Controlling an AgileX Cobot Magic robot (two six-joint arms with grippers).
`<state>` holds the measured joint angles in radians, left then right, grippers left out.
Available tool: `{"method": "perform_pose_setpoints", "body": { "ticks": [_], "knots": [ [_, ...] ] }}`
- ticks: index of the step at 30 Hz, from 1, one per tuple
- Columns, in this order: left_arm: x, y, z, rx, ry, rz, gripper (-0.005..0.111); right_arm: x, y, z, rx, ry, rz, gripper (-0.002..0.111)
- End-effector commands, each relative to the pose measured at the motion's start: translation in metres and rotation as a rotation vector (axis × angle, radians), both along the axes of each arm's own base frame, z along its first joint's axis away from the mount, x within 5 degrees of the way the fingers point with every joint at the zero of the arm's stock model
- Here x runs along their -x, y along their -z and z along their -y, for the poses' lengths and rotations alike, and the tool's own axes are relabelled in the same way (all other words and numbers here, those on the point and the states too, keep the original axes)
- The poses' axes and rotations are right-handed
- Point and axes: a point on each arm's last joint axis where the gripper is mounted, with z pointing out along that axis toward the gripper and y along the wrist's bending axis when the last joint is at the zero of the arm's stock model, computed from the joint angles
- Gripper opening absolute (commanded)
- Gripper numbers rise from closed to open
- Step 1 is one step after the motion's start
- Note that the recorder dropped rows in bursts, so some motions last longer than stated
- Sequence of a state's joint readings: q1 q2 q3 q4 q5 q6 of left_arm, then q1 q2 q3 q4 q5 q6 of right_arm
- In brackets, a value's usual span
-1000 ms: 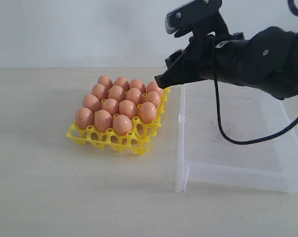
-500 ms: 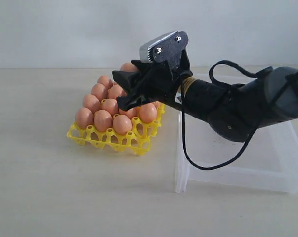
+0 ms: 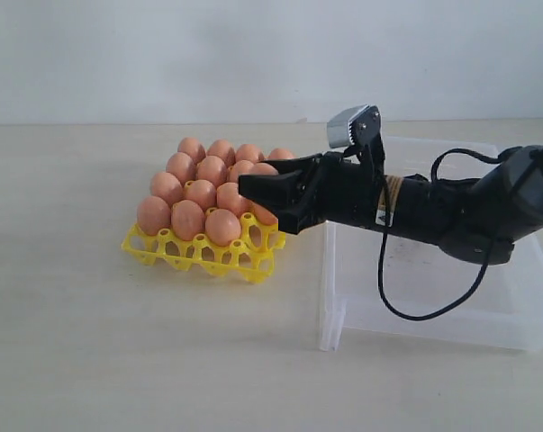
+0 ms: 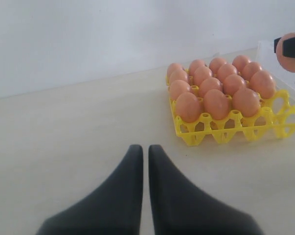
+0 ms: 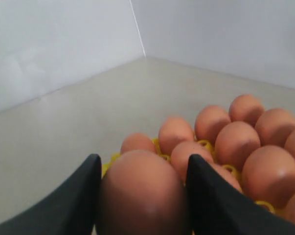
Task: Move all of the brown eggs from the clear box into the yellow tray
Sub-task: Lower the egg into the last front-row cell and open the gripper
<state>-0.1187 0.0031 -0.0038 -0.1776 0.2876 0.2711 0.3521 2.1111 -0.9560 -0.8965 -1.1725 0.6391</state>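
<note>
Right pincer [image 5: 143,164] grasps a brown egg [image 5: 140,196], partly hiding the yellow tray [image 3: 197,255]; left pincer [image 4: 145,148] clenched

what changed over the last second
The right gripper, carrying a brown egg, swung out over the yellow tray and dropped from above its far right corner to low over its near right side. It kept its grip. The tray's other eggs and the clear box stayed put.

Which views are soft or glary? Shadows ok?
Right wrist view: held egg and right gripper blurred, too near the lens; other eggs sharper. Left wrist view: left gripper soft, tray crisp. Exterior view: even light, faint shadows by tray and box, no glare.
</note>
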Motion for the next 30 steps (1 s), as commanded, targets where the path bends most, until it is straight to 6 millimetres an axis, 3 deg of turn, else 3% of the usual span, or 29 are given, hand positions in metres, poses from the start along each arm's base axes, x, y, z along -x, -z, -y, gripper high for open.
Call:
{"method": "perform_pose_setpoints", "body": {
  "ticks": [1,16,30],
  "knots": [
    [0.000,0.001,0.000,-0.001,0.005,0.003,0.004,-0.003,0.014,0.000,0.093,-0.015,-0.004,0.000],
    [0.000,0.001,0.000,-0.001,0.005,0.003,0.004,-0.015,0.035,-0.004,0.149,-0.028,-0.021,0.000],
    [0.000,0.001,0.000,-0.001,0.005,0.003,0.004,-0.021,0.028,-0.008,0.149,-0.053,0.009,0.000]
  ]
}}
